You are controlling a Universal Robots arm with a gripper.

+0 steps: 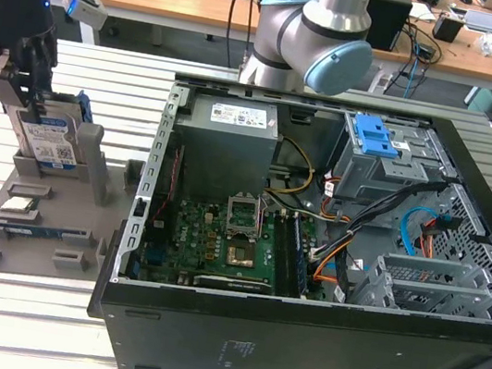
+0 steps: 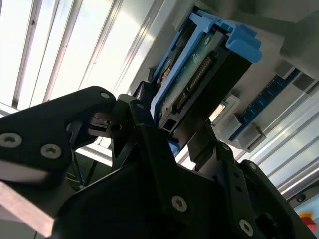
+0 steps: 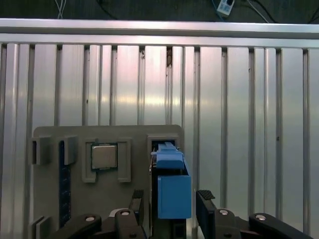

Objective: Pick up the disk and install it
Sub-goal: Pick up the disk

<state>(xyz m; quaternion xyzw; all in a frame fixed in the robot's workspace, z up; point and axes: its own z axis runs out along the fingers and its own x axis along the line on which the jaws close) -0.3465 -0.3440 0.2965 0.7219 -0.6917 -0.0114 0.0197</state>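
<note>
Gripper (image 3: pixel 170 199) fingers open, straddling the disk (image 3: pixel 173 186), upright in the tray (image 3: pixel 134 132); no contact seen. Likely rigid, weighty, shock-sensitive; clamp its broad flat sides.

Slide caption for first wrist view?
Gripper straddling the upright disk in the gray fixture tray, processor chip seated beside it.

The first wrist view shows the disk's (image 1: pixel 52 143) upper edge.

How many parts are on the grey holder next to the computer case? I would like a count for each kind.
Disk: 1
Processor chip: 1
Memory stick: 1
Total: 3
</note>
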